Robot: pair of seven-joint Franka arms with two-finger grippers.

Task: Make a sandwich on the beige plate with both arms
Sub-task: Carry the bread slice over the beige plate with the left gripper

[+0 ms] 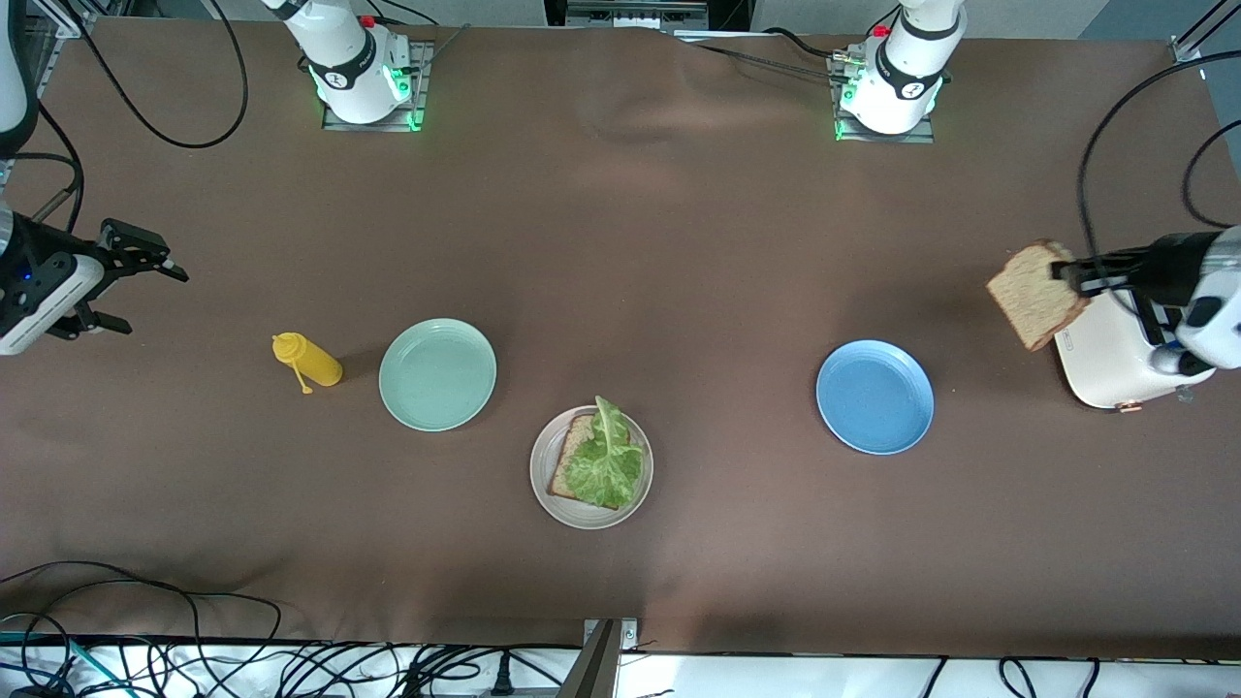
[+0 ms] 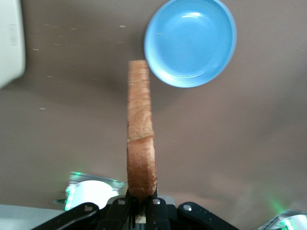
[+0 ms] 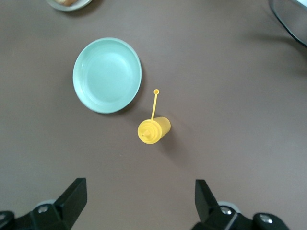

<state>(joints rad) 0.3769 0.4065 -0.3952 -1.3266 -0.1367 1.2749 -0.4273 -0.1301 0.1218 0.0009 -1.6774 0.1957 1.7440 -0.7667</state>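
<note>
One brown toast slice [image 1: 580,454] topped with ruffled green lettuce [image 1: 606,456] lies on the beige plate [image 1: 545,485], between the mint-green plate [image 1: 437,374] and blue plate [image 1: 875,396]. Left gripper [image 1: 1074,273] pinches a second toast slice [image 1: 1035,294] over the white toaster [image 1: 1105,364]. Right gripper [image 1: 136,291] waits, fingers apart, near the mustard bottle [image 1: 310,362].

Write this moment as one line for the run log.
left hand: shut on toast slice, near toaster | right hand: open, waiting | beige plate: toast, lettuce | top slice: not yet placed
</note>
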